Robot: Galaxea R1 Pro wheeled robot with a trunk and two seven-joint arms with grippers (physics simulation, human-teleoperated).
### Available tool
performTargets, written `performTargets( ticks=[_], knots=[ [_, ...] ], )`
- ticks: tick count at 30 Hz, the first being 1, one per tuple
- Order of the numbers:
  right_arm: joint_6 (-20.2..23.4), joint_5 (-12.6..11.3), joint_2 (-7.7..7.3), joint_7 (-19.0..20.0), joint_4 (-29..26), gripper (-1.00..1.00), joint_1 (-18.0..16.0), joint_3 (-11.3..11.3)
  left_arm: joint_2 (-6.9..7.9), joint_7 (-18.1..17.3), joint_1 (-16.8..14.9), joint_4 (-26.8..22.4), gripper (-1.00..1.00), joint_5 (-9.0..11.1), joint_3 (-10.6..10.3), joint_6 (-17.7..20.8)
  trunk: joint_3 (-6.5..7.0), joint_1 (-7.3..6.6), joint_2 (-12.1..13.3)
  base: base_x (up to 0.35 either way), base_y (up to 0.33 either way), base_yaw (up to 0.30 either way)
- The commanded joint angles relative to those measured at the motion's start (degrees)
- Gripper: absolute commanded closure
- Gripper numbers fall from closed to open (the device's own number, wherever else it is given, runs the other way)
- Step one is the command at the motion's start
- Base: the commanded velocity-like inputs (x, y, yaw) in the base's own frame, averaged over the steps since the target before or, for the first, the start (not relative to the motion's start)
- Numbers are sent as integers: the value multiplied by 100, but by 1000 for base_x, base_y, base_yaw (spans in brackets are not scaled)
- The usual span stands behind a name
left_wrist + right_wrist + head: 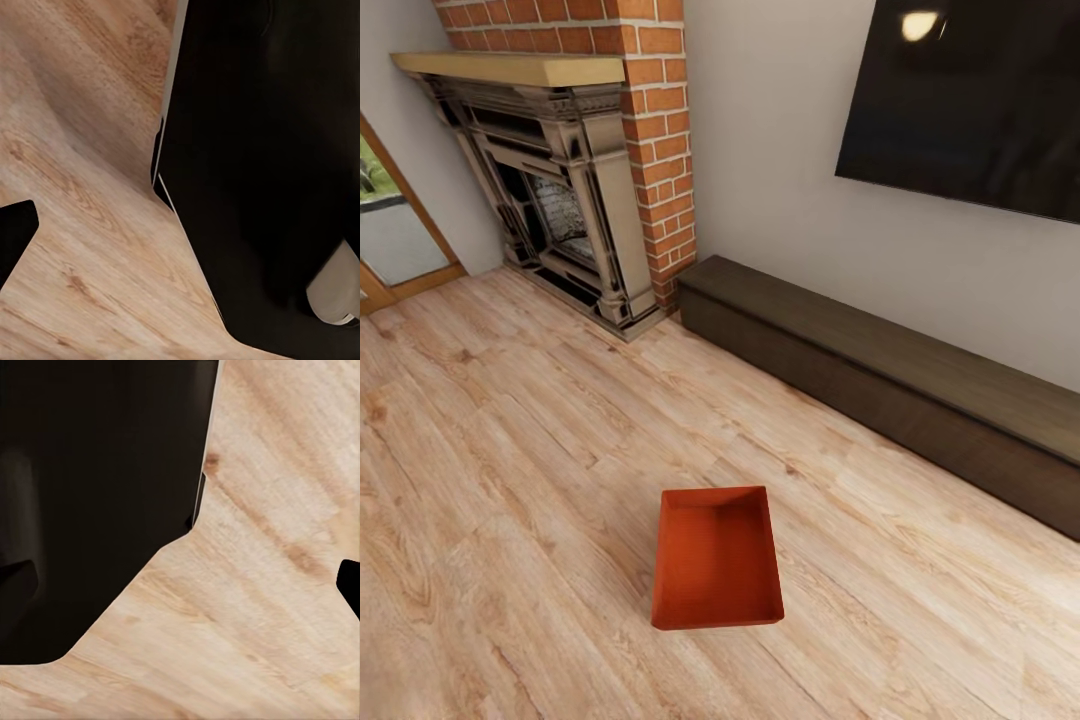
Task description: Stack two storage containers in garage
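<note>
We are looking down into the living room, where one orange-red storage container (716, 556) is sitting open side up on the light wood plank floor (510, 470), well apart from the walls. Its interior is showing nothing but its flat bottom. Beyond it, a long dark low bench (900, 385) is running along the grey wall, and a black TV (970, 100) is hanging above that. At the bench's far end a red brick fireplace (585, 180) with a pale mantel is standing, and a wood-framed glass door (395, 220) is showing beside it.

Through the left wrist camera we are seeing planks and a large dark part of the robot's body (262, 172); the right wrist camera is giving us the same, dark body (97, 495) over planks. We cannot tell whether either claw is apart or together.
</note>
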Motion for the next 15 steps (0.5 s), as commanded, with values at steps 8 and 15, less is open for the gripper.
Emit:
performTargets(
  ticks=[8,15],
  knots=[
    [-30,48,25,-9,15,-100,-6,2,0,14,-1,-4,-100,34,-49,-11,-4,0,-3,0,0,0],
    [28,54,27,-68,-140,-100,-6,-13,0,-17,-1,-16,-100,-9,-60,0,-4,0,-3,0,0,0]
  ],
)
